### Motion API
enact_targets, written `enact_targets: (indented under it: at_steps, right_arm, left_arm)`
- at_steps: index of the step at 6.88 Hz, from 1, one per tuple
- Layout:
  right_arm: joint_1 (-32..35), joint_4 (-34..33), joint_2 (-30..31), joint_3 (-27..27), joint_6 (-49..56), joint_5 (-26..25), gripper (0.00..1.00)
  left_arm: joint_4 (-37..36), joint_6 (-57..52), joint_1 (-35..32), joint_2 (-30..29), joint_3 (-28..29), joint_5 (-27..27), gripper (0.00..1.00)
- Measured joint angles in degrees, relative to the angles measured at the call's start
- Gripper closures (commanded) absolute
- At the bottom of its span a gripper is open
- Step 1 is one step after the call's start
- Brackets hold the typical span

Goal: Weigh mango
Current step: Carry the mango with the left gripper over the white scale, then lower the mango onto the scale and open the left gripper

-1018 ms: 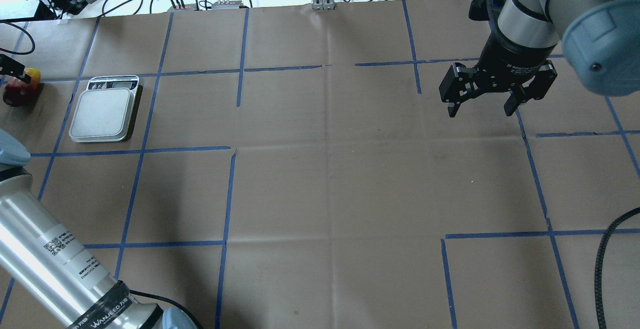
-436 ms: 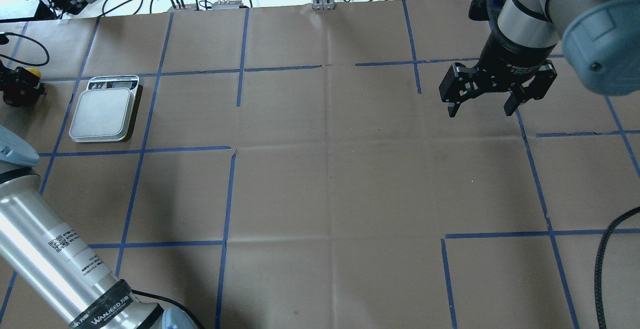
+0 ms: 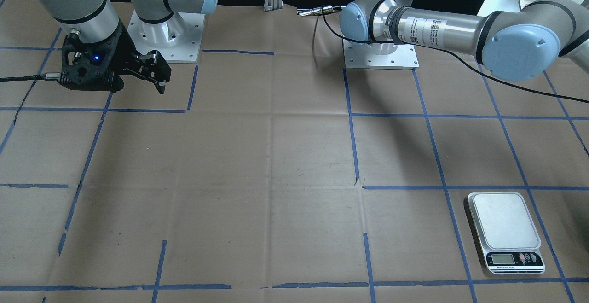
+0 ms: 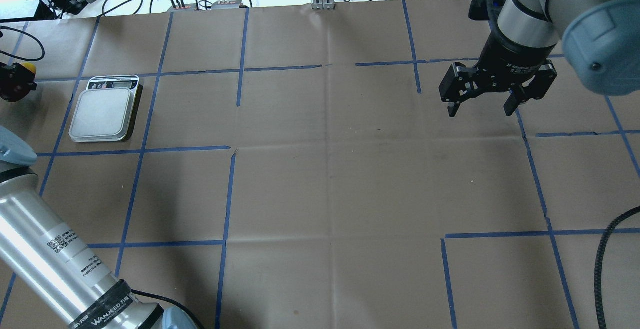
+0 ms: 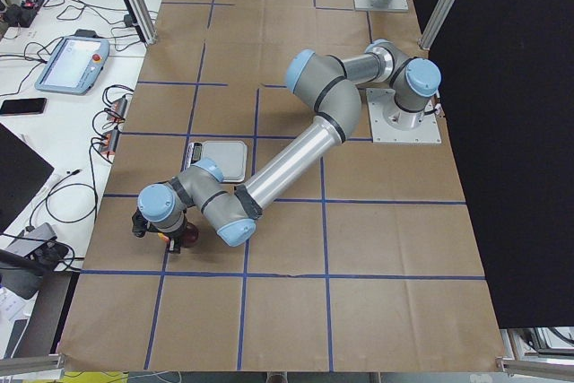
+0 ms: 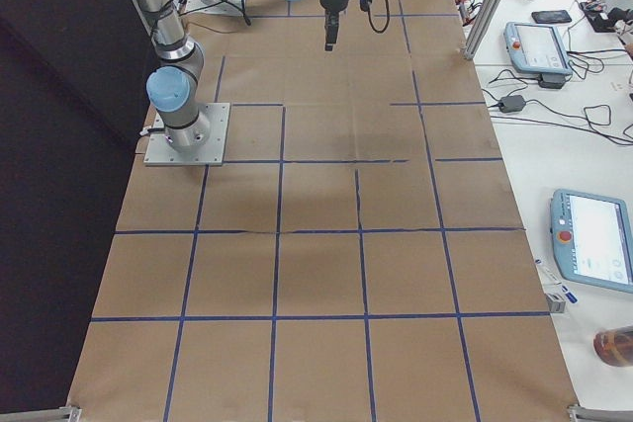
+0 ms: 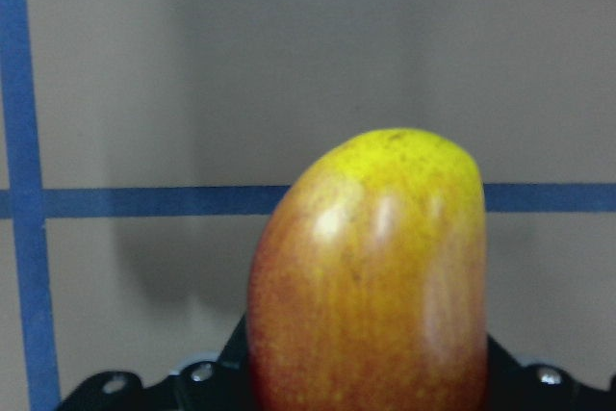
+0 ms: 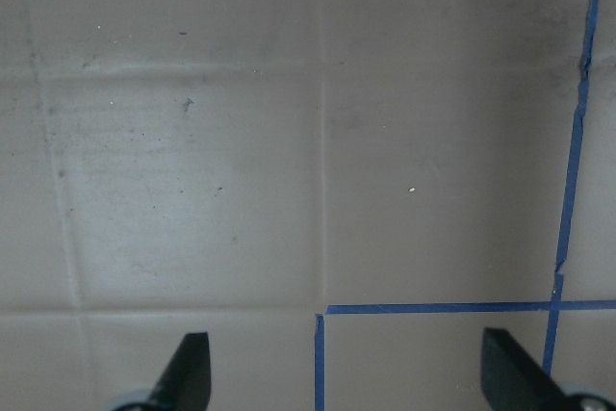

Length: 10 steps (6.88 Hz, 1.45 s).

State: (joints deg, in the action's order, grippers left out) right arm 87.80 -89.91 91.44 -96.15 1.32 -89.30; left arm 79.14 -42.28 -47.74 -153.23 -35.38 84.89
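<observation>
overhead exterior: the left end effector sits at the far left edge of the counter, grasping the mango, of which only a yellow tip shows. a kitchen scale lies near it, a little to the right. the right end effector hangs over the counter's far right part, released, its jaws spread.
exterior front-facing: the scale lies toward the near right corner.
exterior left: the near arm reaches low over the counter, with the mango under its wrist, apart from the scale.
left wrist-mounted: the mango fills the lower middle, yellow on top and red-orange below, in front of a blue tape line.
right wrist-mounted: two fingertips stand wide apart over brown paper.
</observation>
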Motion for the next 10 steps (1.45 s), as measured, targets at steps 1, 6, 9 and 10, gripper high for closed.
enact_targets:
  at_steps: [1, 6, 9, 10]
  right_arm:
    - [0.00, 0.00, -0.01, 0.00, 0.00, 0.00, 0.00]
    - [0.00, 0.00, -0.01, 0.00, 0.00, 0.00, 0.00]
    - [0.00, 0.00, -0.03, 0.00, 0.00, 0.00, 0.00]
    - [0.00, 0.00, -0.04, 0.00, 0.00, 0.00, 0.00]
  left_arm:
    - [1.31, 1.29, -0.81, 2.36, -0.97, 0.03, 0.51]
    - [0.18, 15.41, -11.46, 24.81, -30.52, 0.40, 0.51]
    - [-12.98, 17.17, -13.48, 26.61, -45.01, 2.91, 0.23]
    - [-14.31, 17.21, -13.45, 26.61, -46.20, 3.33, 0.01]
